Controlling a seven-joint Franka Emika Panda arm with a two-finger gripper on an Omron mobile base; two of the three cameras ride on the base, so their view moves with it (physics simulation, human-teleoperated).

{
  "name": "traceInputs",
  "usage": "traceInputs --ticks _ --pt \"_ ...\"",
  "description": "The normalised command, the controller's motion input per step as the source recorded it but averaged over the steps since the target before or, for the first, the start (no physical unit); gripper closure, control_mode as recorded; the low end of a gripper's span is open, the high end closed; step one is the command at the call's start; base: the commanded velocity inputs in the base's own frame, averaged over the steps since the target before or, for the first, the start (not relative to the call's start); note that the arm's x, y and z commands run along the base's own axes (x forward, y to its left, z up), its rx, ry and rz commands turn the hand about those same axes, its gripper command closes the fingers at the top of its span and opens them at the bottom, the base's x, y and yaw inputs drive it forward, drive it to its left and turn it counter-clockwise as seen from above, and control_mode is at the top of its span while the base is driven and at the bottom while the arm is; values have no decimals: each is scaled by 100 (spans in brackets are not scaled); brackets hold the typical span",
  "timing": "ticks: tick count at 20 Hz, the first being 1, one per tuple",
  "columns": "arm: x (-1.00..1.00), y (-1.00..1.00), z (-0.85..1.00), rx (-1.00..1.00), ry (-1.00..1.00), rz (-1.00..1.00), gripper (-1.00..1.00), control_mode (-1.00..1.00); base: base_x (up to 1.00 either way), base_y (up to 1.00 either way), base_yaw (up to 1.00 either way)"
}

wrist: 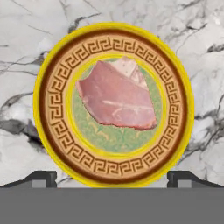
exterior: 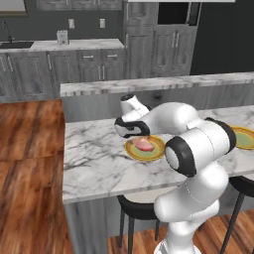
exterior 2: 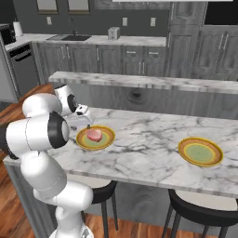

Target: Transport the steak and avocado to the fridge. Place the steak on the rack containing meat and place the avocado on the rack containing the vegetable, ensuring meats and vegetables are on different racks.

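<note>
The steak [wrist: 116,98], a flat pink slab with a paler corner, lies in the middle of a round yellow-rimmed green plate [wrist: 48,105] on the marble island counter. My gripper [wrist: 112,177] hangs straight above it, open, its two dark fingertips [wrist: 41,178] wide apart over the plate's near rim, with nothing between them. From the base cameras the steak [exterior: 143,144] [exterior 2: 95,135] sits on its plate [exterior: 130,149] [exterior 2: 80,139] just below the gripper [exterior: 145,135] [exterior 2: 87,123]. The avocado and the fridge are out of view.
A second plate [exterior 2: 201,152] [exterior: 245,137] of the same kind lies bare farther right on the counter. A raised marble ledge [exterior: 158,83] runs behind the counter. Black stools [exterior 2: 200,211] [exterior: 136,208] stand under its front edge. Dark cupboards line the back wall.
</note>
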Motion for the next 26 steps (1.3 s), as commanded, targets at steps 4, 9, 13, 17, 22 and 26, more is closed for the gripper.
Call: traceInputs --ticks 4,9,13,17,22,26 --pt "4 0 -47 0 8 0 -100 -100 0 0 0" --pt "9 0 -32 0 0 0 -100 -100 0 0 0" --pt "26 0 -18 0 0 0 -100 -100 0 0 0" --pt "34 0 -29 0 0 0 -100 -100 0 0 0" --pt "40 0 -20 0 2 0 -100 -100 0 0 0" --pt "25 0 -5 0 0 0 -100 -100 0 0 0"
